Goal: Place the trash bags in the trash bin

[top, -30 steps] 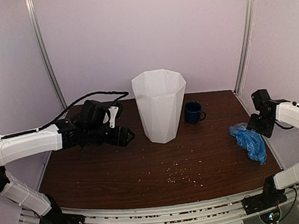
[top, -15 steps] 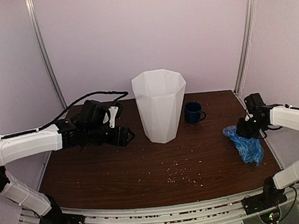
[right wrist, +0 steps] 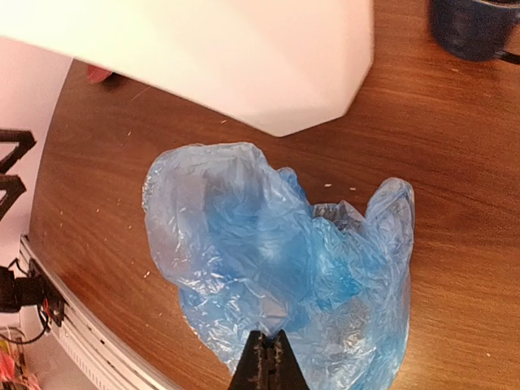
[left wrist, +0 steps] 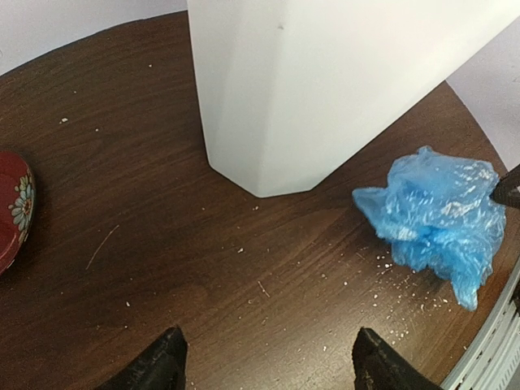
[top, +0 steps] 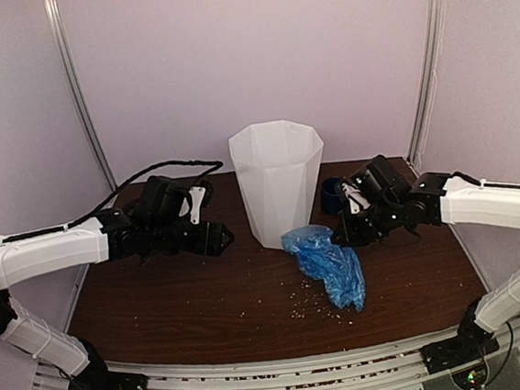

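Over on the right: pinches a fold of the trash bag (right wrist: 276, 260) with the right end effector (right wrist: 266, 361), with jaws pressed fully together on the blue film. Holds the bag bunched and wrinkled, low over the bench (top: 159, 297), just in front of the white bin (top: 279, 184) and toward its right side, near the base, not inside. Can't tell whether the trailing end touches the wood.

Over on the left: keeps nothing between the 2 fingertips of the left end effector (left wrist: 268, 366), spread wide open, aimed at the bin's base from nearby, not touching.

Behind the right arm, glimpses a dark blue mug (top: 334, 195) beside the bin. At the edge of the left wrist view, catches a red patterned dish (left wrist: 12, 207). Plenty of crumbs (top: 318, 305) across the near bench.
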Action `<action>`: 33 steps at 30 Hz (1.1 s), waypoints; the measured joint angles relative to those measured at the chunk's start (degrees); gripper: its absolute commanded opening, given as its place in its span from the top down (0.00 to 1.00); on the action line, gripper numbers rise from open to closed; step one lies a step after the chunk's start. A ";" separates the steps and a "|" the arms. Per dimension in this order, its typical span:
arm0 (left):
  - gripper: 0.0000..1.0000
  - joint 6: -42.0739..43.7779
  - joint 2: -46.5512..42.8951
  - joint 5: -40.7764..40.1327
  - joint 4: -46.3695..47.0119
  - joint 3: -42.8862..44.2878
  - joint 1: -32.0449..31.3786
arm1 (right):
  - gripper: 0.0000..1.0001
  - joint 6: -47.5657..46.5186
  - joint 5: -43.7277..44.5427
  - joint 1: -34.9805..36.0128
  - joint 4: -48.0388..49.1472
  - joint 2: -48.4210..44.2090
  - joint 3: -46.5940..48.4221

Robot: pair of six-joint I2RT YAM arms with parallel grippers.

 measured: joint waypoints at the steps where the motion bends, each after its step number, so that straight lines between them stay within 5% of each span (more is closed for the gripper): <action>1: 0.27 -0.04 0.00 0.00 0.00 -0.09 0.00 | 0.96 -0.70 -0.68 1.09 0.35 1.86 1.42; 5: 0.27 -0.17 0.00 0.04 0.02 -0.24 0.00 | 0.67 -5.11 -4.22 6.75 0.22 10.27 6.64; 9: 0.24 -0.33 0.00 0.22 -0.15 -0.26 0.00 | 0.58 -8.92 -8.66 10.95 -1.57 16.11 10.62; 22: 0.28 2.03 -2.27 8.11 -0.33 -3.74 -0.11 | 0.59 -9.46 -7.04 3.52 -2.23 3.17 6.75; 33: 0.31 7.21 0.31 14.40 1.97 -0.87 -3.04 | 0.50 -8.07 -2.86 -5.29 -2.54 9.90 -1.73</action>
